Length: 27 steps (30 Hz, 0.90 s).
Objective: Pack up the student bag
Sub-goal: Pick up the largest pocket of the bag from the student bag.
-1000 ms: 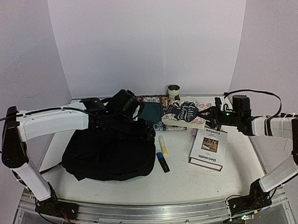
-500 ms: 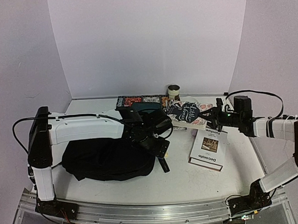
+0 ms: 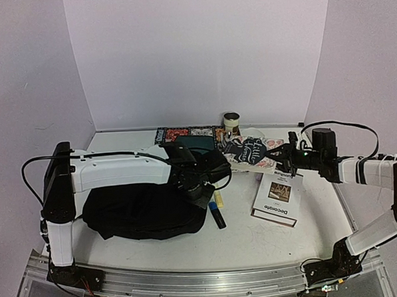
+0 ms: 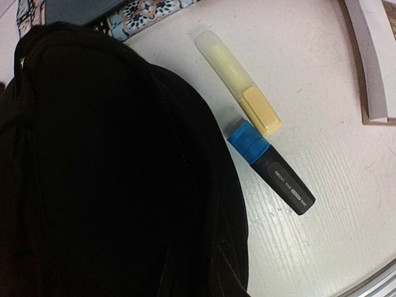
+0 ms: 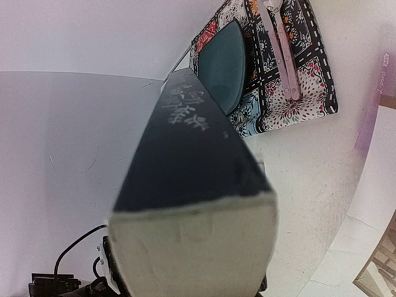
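Currently pinching a dark book in the right end effector, tilted over a patterned mat. Hovering with the left end effector over the right edge of the student bag, slumped on the left half of the bench. Cannot tell whether spread or pressed together. Just beside that edge, touching end to end: yellow highlighter, blue-capped marker.

Left arm: white shells, black joints, tall black shoulder link. Thin black cable runs along its top. Right arm: white forearm with banded wrap, black wrist block, looping black lead, black right gripper.
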{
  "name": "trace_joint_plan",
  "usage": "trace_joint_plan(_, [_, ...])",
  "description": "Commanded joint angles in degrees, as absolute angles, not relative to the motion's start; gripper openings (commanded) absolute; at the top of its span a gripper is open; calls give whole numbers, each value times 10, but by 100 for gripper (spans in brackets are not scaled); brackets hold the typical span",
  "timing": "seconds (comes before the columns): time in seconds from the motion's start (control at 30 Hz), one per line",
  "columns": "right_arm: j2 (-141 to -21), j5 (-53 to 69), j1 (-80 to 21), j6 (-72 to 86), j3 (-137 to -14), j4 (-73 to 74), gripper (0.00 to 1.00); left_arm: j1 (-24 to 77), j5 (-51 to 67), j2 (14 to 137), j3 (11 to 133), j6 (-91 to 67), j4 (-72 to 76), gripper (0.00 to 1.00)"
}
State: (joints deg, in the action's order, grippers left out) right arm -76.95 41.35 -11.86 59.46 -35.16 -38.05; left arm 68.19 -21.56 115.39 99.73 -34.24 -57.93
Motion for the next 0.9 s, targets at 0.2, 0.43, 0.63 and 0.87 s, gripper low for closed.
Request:
trace_joint_plan(0.2, [-704, 471, -119, 594, -386, -388, 0, 681, -275, 1110, 1077, -323, -642, 0])
trace_joint_plan(0.43, [-694, 474, -146, 601, -393, -361, 0, 675, -316, 1091, 1120, -305, -665, 0])
trace_joint_plan(0.63, [-711, 465, -204, 614, -405, -361, 0, 668, -348, 1071, 1148, -290, -676, 0])
trace_joint_plan(0.87, [-740, 440, -266, 639, -426, -372, 0, 666, -361, 1059, 1179, -277, -678, 0])
